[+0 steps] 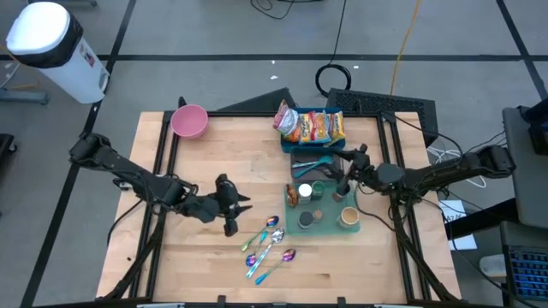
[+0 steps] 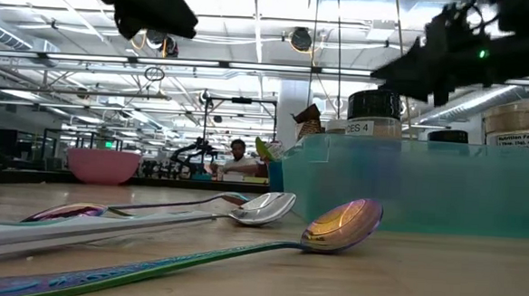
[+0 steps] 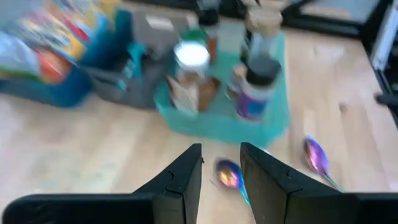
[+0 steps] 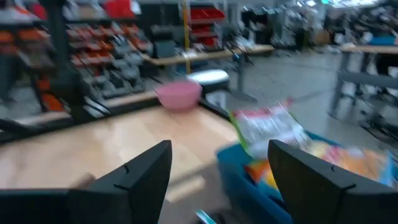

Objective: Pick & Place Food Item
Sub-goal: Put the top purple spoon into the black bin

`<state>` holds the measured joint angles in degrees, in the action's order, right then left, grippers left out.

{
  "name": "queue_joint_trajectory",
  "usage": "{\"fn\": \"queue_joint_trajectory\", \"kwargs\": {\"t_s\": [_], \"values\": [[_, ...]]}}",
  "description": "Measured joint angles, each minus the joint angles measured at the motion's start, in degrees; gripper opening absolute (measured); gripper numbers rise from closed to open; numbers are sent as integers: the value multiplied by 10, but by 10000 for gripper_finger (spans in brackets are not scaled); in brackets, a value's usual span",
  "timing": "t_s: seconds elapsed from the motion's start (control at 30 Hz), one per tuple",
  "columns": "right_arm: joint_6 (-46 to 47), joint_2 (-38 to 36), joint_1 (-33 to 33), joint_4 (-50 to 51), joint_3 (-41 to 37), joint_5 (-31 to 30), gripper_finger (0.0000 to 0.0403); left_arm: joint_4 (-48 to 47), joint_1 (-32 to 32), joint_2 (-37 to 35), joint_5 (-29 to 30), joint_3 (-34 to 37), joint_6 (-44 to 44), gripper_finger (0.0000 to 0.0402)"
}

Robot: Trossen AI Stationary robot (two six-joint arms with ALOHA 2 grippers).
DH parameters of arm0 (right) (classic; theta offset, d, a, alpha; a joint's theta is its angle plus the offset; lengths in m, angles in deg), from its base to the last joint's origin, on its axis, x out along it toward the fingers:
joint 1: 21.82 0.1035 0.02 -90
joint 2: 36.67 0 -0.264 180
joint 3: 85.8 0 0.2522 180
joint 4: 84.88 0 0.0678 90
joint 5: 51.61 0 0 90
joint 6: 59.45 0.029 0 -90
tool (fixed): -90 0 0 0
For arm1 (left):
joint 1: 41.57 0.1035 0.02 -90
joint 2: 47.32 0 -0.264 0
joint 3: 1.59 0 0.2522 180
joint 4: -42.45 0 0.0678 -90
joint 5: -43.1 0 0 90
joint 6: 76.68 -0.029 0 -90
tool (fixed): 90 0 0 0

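Snack packets (image 1: pixel 312 126) are sitting in the blue bin (image 1: pixel 295 142) at the upper middle of the high view, bright crinkly bags leaning against one another, and nothing is holding them. They are looking light, soft and crushable, probably slick on the film, so my call is a gentle pinch on a top edge or corner sticking up above the rim, not a squeeze across the puffed middle. The right gripper (image 1: pixel 348 167) is hovering right of centre, over the grey tray (image 1: pixel 308 162) and the teal tray (image 1: pixel 323 228) of jars, fingers standing wide apart and empty; in its wrist view the packets (image 4: pixel 267 132) are showing to the right, mostly beyond its right finger. The left gripper (image 1: pixel 237 208) is moving well above the bare wood at centre left, fingers (image 3: pixel 186 176) set narrow with a small gap, carrying nothing. Coloured spoons (image 1: pixel 272 244) are lying at lower centre, and a pink bowl (image 1: pixel 189 121) is sitting at the upper left table edge.
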<state>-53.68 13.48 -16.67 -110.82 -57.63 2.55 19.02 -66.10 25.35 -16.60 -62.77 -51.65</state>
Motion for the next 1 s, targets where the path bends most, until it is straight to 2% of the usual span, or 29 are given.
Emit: {"fn": "queue_joint_trajectory", "kwargs": {"t_s": [0.13,0.3,0.53,0.8,1.0], "values": [[-18,-25,42,0,16,-1,255,12,0,53,-52,0,22,118],[-35,-30,82,-2,21,-1,242,52,0,139,-74,0,16,118],[-50,-31,100,-14,21,-1,233,99,1,243,-114,0,6,118],[-56,-30,100,-21,21,-3,233,118,11,288,-133,0,38,118],[-50,-28,100,-21,21,-2,233,132,12,294,-188,0,55,118]]}}
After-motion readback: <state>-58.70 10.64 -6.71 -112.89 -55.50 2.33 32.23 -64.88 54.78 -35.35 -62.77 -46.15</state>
